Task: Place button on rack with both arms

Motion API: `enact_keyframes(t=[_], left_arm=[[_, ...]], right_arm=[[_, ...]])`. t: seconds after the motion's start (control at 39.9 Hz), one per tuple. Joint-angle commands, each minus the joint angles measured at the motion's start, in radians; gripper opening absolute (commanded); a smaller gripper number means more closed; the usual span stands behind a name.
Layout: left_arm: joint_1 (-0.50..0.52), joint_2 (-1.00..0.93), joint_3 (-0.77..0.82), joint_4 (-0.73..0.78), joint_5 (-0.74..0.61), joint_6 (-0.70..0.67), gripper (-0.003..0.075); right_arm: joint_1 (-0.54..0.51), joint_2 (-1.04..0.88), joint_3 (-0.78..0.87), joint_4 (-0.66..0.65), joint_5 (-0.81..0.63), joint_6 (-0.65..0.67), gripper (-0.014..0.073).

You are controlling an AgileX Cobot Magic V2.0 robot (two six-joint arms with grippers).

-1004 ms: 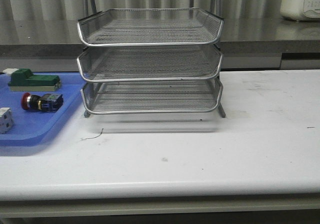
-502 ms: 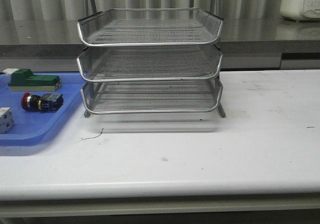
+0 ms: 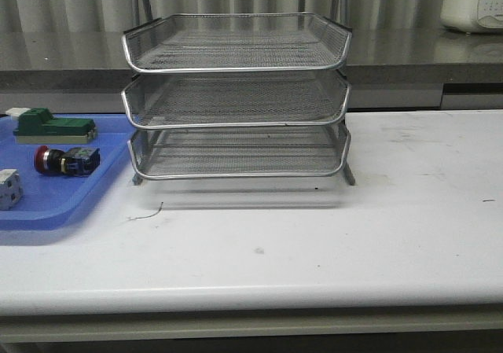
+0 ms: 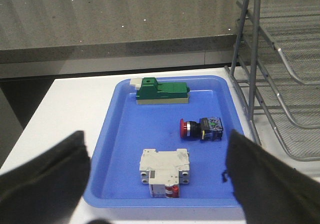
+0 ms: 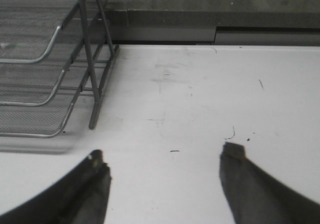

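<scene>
Red-capped, black-bodied push button (image 4: 201, 128) lying on its side beside the white breaker block (image 4: 164, 172): best approached by the spread, empty left hand (image 4: 156, 184), pinching the black body.

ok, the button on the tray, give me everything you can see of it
The button is a small push button with a red mushroom cap, a silver ring behind it, a black body and a blue rear block with a bit of green and yellow. It lies on its side on the floor of the blue tray, cap pointing away from the rack. Nothing else touches it: the green block and the white breaker lie apart from it, and neither hand holds it.
</scene>
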Motion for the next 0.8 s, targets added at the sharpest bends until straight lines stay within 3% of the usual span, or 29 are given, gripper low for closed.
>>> enact_keyframes(t=[0.0, 0.15, 0.43, 0.6, 0.78], left_arm=[[0.0, 0.01, -0.037, 0.001, -0.079, 0.001, 0.0655], [0.0, 0.01, -0.037, 0.001, -0.079, 0.001, 0.0634], [0.0, 0.01, -0.037, 0.001, -0.079, 0.001, 0.0617], [0.0, 0.01, -0.037, 0.001, -0.079, 0.001, 0.0617], [0.0, 0.01, -0.037, 0.001, -0.079, 0.001, 0.0617]], right_arm=[[-0.004, 0.043, -0.042, 0.045, -0.099, -0.005, 0.0584], [-0.004, 0.185, -0.104, 0.131, -0.059, -0.005, 0.0533], [0.004, 0.565, -0.309, 0.311, 0.006, -0.027, 0.0529], [0.056, 0.752, -0.401, 0.513, 0.024, -0.173, 0.0524], [0.087, 0.909, -0.486, 0.824, 0.106, -0.426, 0.0524]])
